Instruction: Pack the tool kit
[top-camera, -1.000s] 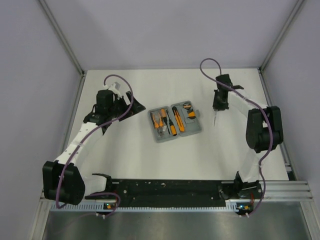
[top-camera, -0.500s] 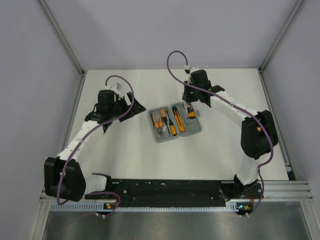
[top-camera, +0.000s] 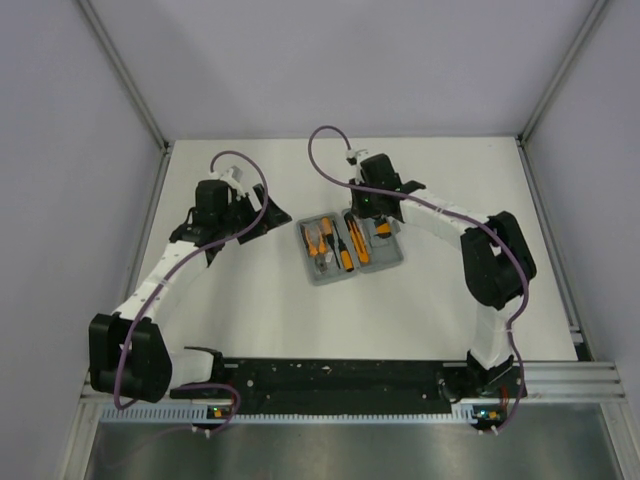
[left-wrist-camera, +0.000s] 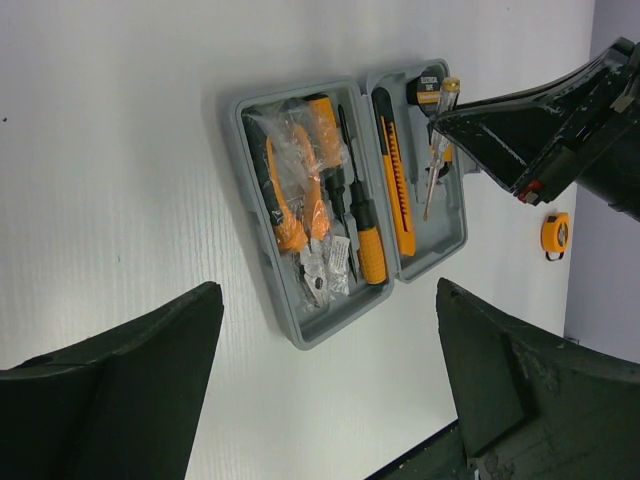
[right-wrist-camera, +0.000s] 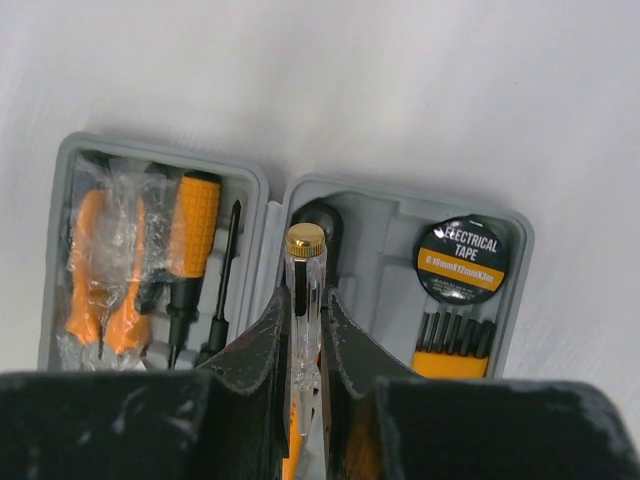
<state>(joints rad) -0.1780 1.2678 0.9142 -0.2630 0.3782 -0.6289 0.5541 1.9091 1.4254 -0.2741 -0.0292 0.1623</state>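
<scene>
Grey plastic case (top-camera: 388, 262) lies open on the white counter (top-camera: 440, 310) in the top view. Your right end effector (top-camera: 362, 214) hangs over its right half.

In the left wrist view, your left end effector (left-wrist-camera: 328, 290) is spread wide and holds nothing. A tape measure (left-wrist-camera: 555, 232) lies on the counter, apart from the case.

In the right wrist view, the right end effector is closed on a clear tester screwdriver (right-wrist-camera: 305, 270), above the half with the tape roll (right-wrist-camera: 460, 258).
</scene>
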